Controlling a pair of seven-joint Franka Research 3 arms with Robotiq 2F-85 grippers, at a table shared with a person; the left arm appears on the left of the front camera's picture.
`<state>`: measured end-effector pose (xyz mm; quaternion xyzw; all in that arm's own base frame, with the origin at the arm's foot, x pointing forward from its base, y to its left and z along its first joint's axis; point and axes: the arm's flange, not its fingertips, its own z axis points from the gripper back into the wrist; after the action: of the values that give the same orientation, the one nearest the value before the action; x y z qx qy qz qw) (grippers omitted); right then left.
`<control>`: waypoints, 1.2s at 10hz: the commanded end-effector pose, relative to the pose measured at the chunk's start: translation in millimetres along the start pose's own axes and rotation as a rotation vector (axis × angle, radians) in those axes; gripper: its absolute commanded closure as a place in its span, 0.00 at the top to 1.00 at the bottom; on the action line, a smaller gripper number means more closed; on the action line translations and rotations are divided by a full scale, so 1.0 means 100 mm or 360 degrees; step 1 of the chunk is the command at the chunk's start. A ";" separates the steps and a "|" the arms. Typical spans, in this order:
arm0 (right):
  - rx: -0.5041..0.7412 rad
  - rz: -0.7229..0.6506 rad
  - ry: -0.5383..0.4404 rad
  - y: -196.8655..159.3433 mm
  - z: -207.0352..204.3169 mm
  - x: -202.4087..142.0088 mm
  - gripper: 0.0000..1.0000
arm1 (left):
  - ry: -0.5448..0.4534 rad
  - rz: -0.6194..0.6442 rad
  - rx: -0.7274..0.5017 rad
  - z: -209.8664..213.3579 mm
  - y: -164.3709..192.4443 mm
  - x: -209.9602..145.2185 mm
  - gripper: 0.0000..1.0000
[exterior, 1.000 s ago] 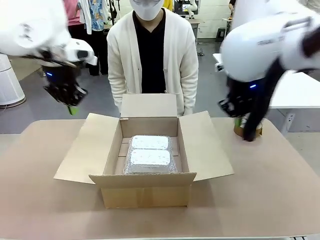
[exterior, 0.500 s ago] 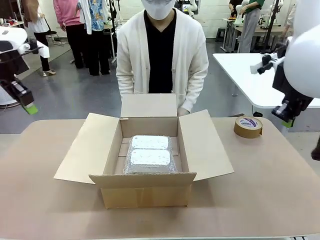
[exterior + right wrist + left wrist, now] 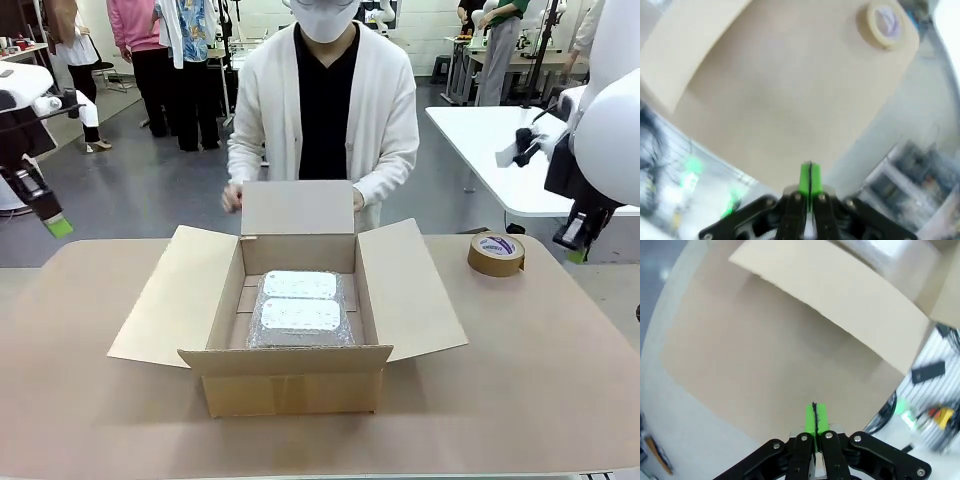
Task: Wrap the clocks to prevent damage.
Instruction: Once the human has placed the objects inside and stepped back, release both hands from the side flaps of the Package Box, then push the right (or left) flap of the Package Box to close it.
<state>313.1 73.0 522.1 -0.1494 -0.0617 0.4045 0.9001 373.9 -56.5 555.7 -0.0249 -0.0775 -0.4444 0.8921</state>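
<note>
Guessing the clocks (image 3: 298,310) break easily, I'd hold their soft sides; left claw (image 3: 814,416) and right claw (image 3: 809,176) sit pinched together.

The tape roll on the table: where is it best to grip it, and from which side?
The tape roll lies flat with its hole facing up, so I would come from straight above and pinch its ring wall, one finger in the hole, one outside. The right gripper, shut now, hangs nearest.
</note>
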 end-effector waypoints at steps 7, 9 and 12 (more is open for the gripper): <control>-0.0016 0.0780 0.0028 -0.07 -0.13 -0.04 0.01 | 0.0174 -0.0445 0.0020 -0.16 0.16 0.03 0.00; -0.0016 0.0780 0.0028 -0.07 -0.13 -0.04 0.01 | 0.0174 -0.0445 0.0020 -0.16 0.16 0.03 0.00; -0.0016 0.0780 0.0028 -0.07 -0.13 -0.04 0.01 | 0.0174 -0.0445 0.0020 -0.16 0.16 0.03 0.00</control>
<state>319.2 59.7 515.4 -0.1732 -0.0204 0.6144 0.7695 392.8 -51.2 540.4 0.0204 -0.0334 -0.5702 0.8206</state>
